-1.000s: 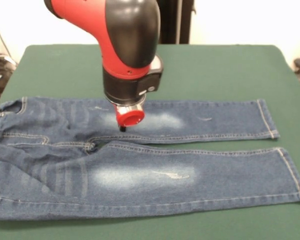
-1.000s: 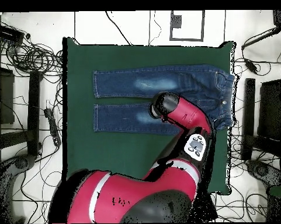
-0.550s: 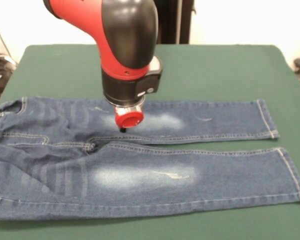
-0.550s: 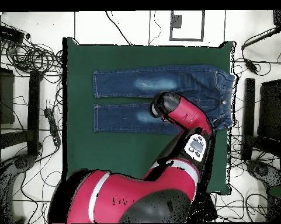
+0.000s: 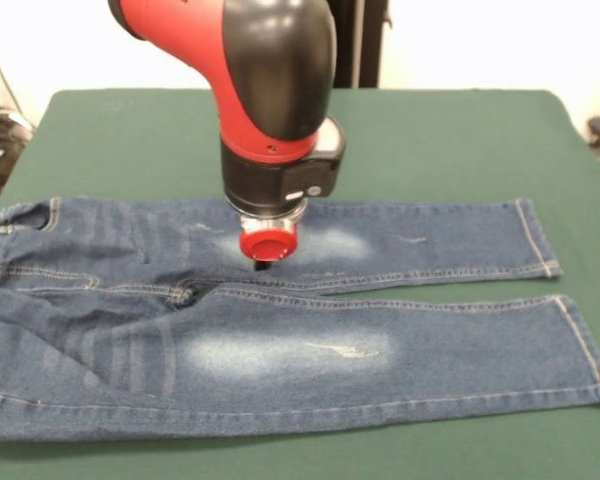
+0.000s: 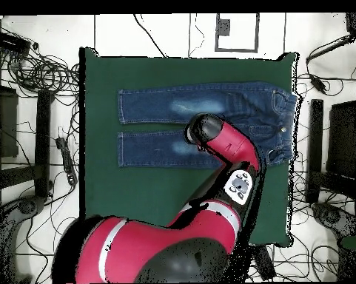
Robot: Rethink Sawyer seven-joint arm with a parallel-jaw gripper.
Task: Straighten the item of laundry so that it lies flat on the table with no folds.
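Partly hidden: pincer (image 5: pixel 262 262) tips, jeans (image 5: pixel 280 350) waist cut off.

No legible text, label, brand, number or sign appears in either view. The panel on the arm (image 6: pixel 240 185) in the overhead view carries small marks that are too small to read. The jeans (image 5: pixel 280 330) and the worktop (image 5: pixel 430 130) carry no readable markings.

Red arm (image 5: pixel 195 45), bulbous black joint (image 5: pixel 280 60), red-ringed wrist (image 5: pixel 268 243)
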